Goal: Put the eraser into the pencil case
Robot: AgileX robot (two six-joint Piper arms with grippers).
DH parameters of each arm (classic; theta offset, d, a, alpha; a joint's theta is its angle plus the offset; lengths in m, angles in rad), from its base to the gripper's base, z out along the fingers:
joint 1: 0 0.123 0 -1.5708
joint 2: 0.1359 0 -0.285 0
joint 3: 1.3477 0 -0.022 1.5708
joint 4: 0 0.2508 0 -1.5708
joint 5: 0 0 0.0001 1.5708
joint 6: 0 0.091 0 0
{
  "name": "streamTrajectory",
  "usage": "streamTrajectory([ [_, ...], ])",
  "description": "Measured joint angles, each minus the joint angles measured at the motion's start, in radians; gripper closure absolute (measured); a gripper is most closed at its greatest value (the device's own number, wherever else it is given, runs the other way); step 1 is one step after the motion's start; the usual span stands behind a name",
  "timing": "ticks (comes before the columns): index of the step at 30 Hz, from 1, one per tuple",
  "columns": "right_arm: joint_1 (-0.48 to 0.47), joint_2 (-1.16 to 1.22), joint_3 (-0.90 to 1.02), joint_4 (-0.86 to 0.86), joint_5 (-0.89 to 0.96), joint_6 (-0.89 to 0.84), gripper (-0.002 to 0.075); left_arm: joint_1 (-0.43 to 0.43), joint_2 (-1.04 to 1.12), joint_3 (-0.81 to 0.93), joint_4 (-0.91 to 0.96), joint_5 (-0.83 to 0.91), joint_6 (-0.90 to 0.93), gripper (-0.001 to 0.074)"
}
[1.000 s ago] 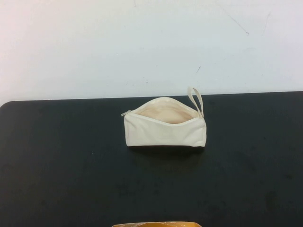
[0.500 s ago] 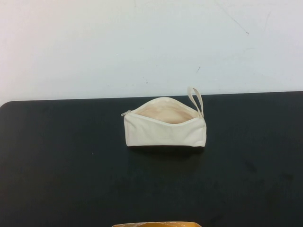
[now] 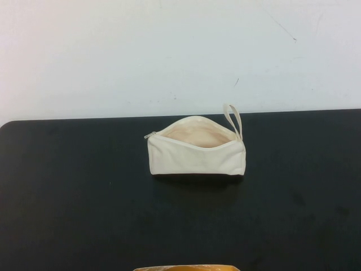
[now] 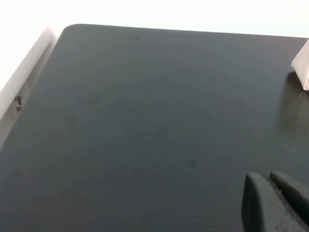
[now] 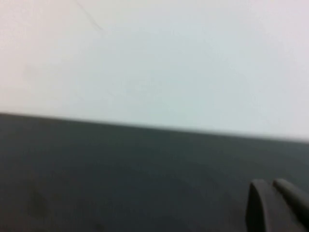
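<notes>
High view: pencil case (image 3: 196,155) lengthwise left-right; loop strap (image 3: 233,120) right end

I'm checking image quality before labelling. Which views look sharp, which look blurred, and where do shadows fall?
High view: sharp, even light; the pencil case casts a thin shadow along its near edge on the black table. Left wrist view: clear, left gripper in the corner. Right wrist view: soft, hazy throughout, right gripper blurred.
</notes>
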Motion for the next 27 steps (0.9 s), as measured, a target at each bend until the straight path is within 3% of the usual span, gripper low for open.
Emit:
streamTrajectory([
  [2, -0.069, -0.001, 0.002, -0.092, 0.048, 0.107, 0.0727, 0.0, 0.0, 0.0, 0.0, 0.0, 0.0, 0.0738],
  [5, -0.095, -0.03, 0.002, -0.135, 0.095, 0.158, 0.0727, 0.0, 0.0, 0.0, 0.0, 0.0, 0.0, 0.0738],
  [13, 0.034, -0.061, 0.002, 0.015, 0.285, 0.017, 0.0727, 0.0, 0.0, 0.0, 0.0, 0.0, 0.0, 0.0738],
  [27, 0.044, -0.061, 0.0, 0.026, 0.37, 0.01, 0.0727, 0.0, 0.0, 0.0, 0.0, 0.0, 0.0, 0.0738],
])
